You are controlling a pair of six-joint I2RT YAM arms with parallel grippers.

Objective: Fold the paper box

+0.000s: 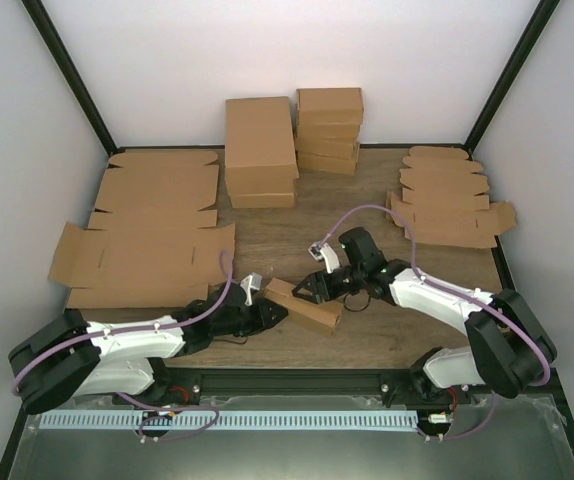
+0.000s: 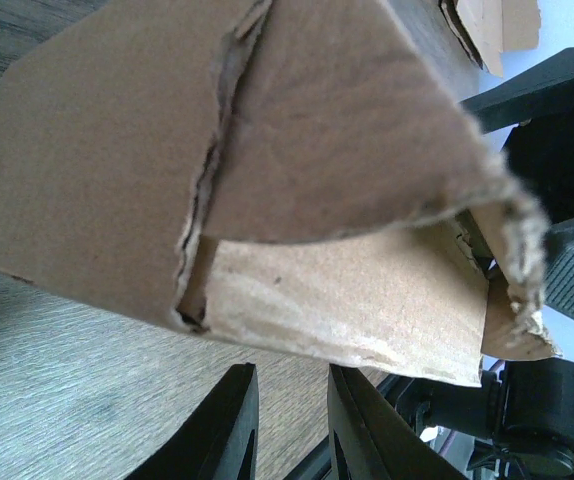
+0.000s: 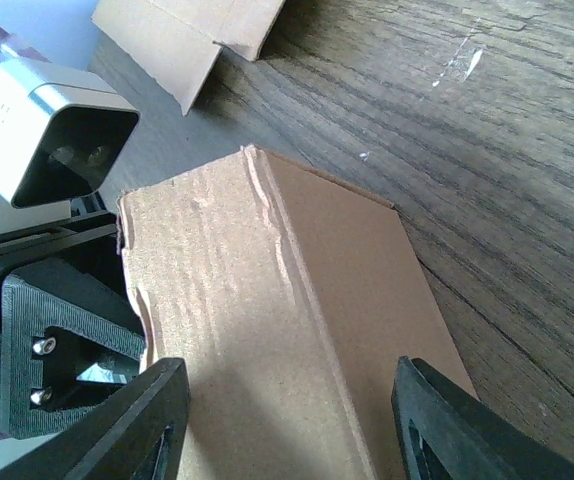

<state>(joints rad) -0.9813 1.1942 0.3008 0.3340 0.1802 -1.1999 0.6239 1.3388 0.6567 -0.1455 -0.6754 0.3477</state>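
I am watching the small, shallow, plain brown cardboard paper box [image 1: 304, 305], which is lying on the wooden worktop [image 1: 367, 335] between the 2 arms. The right hand [image 1: 313, 290] is straddling it, black fingers [image 3: 152, 425] spread wide on either side. I cannot tell whether they are clamping it. The left hand [image 1: 270, 315] is sitting at the box's open end, its 2 fingers [image 2: 229, 430] almost together and gripping nothing. I am judging the step as closing that end, where the ragged end flap [image 2: 347, 310] is lying half tucked. Next I am wanting a gentle inward push against a braced box.
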